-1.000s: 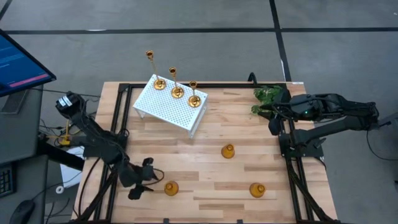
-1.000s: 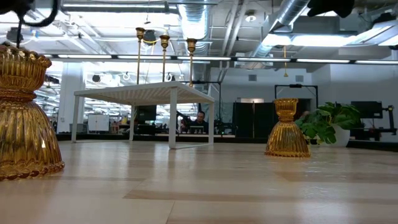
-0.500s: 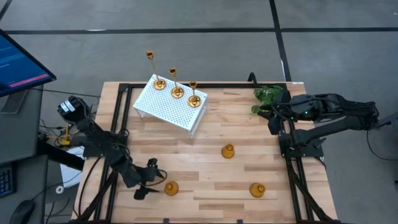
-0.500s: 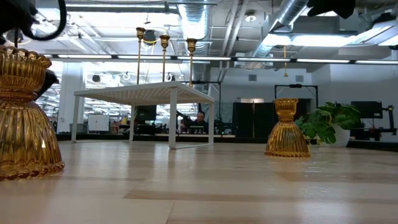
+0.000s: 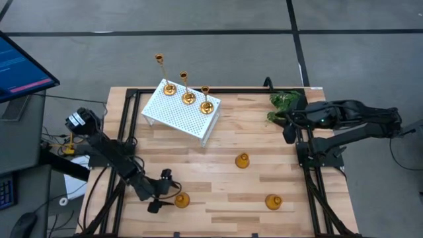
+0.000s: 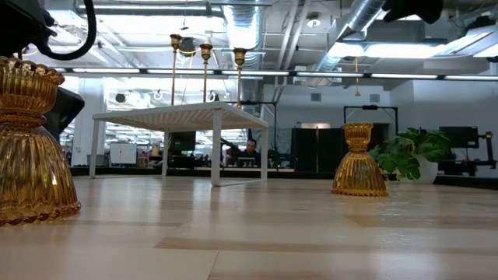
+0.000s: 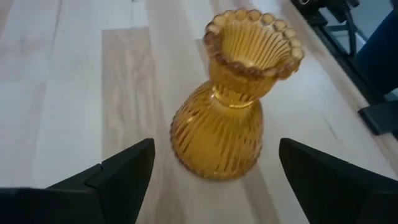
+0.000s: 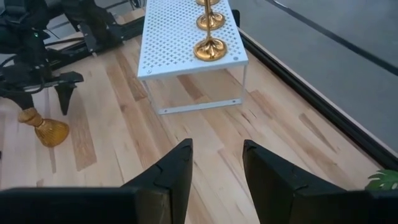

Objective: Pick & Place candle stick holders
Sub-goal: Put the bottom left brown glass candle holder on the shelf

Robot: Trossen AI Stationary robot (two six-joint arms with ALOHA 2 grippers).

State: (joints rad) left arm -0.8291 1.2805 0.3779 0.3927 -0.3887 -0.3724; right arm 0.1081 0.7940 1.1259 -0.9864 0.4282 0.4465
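Observation:
Three short bell-shaped amber-gold holders stand on their wide bases on the wooden table: one near the front left, one at the front right, one mid-table. Three tall thin-stemmed gold holders stand on a white perforated shelf at the far left. My left gripper is open just left of the front-left holder, its fingers pointing at it without touching. My right gripper is open and empty near the table's right edge.
A green leafy plant stands at the far right corner beside my right arm. The black table frame runs along the edges. Bare wood lies between the shelf and the short holders.
My left gripper has moved toward the table's right edge, closing in on the front-left bell-shaped holder, and now has its open fingers just short of it. The holder has stayed in place.

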